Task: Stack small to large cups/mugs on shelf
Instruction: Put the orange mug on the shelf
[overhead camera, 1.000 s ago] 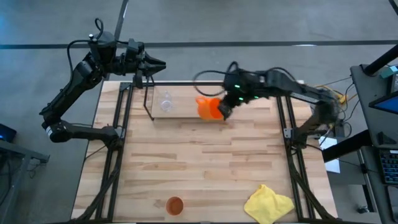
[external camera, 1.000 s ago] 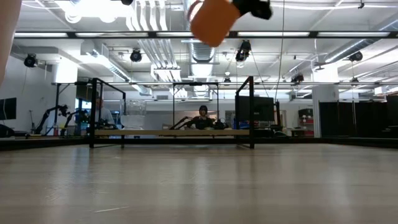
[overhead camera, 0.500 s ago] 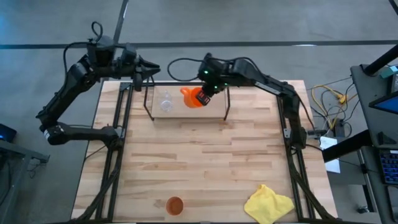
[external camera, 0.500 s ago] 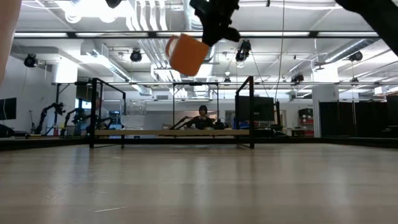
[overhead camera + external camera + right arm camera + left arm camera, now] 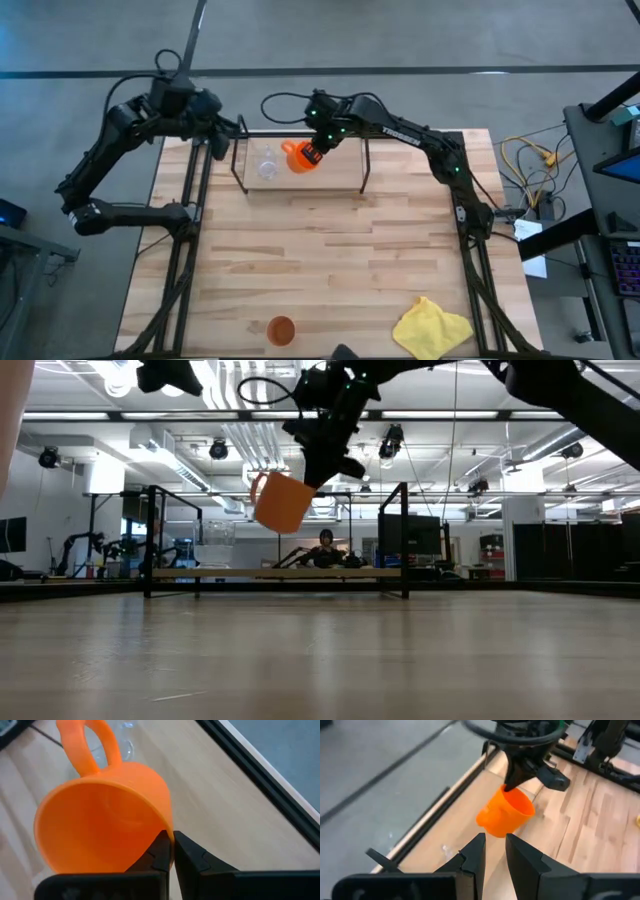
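While the right claw [image 5: 313,152] pinches the orange mug [image 5: 299,158] by its rim at upper centre over the shelf [image 5: 300,160], the left claw [image 5: 222,132] lowers at upper left, slightly parted and empty. Low view: mug [image 5: 281,501] hangs tilted above the counter [image 5: 320,660]. Right wrist view: mug rim [image 5: 100,830] clamped.

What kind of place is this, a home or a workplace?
Probably a robotics lab or workshop: an open hall with ceiling ducts, another robot arm far behind, and a person seated at a distant bench.
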Available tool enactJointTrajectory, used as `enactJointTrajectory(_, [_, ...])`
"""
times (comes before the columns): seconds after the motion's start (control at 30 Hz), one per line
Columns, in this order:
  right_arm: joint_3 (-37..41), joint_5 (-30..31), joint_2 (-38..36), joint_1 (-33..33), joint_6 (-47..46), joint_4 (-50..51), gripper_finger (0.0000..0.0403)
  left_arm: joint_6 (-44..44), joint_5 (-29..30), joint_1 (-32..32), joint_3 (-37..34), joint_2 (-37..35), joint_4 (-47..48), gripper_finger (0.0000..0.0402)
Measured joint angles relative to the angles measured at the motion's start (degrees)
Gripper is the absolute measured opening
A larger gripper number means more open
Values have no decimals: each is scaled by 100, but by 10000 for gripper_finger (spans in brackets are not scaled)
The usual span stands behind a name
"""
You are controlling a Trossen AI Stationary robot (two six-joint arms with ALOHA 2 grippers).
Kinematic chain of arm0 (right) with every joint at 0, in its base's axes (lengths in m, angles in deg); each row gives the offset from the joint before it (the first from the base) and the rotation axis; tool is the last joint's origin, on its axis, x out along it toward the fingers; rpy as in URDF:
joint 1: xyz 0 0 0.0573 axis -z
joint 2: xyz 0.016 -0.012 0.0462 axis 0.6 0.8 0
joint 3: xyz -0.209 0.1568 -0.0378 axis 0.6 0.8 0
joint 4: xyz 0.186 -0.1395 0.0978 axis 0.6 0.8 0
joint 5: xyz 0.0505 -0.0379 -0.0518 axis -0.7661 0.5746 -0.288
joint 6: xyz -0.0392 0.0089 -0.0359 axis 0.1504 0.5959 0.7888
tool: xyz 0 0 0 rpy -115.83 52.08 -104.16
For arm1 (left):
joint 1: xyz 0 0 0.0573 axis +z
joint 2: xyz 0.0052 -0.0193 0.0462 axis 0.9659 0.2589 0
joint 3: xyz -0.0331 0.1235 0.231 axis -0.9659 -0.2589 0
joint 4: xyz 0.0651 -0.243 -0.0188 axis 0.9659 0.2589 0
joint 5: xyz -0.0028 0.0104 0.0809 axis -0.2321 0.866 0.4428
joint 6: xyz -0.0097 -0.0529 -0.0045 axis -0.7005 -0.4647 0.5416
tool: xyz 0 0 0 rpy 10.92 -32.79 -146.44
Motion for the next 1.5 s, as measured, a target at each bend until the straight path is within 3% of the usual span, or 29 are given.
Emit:
enactJointTrajectory(0.3, [2,0,426,95,-7,-171,9,100,0,0,-842,117,-396,61])
enactJointTrajectory(0.87, [9,-84,461,174,-27,-235,9,-275,-107,-4,-2867,466,-3224,61])
enactJointTrajectory(1.13, [45,-85,461,185,-28,-223,9,-349,-136,-46,-2961,707,-3836,61])
enactJointTrajectory(1.5, [103,-89,458,185,-28,-225,9,-349,-138,-159,-2970,1283,-3862,61])
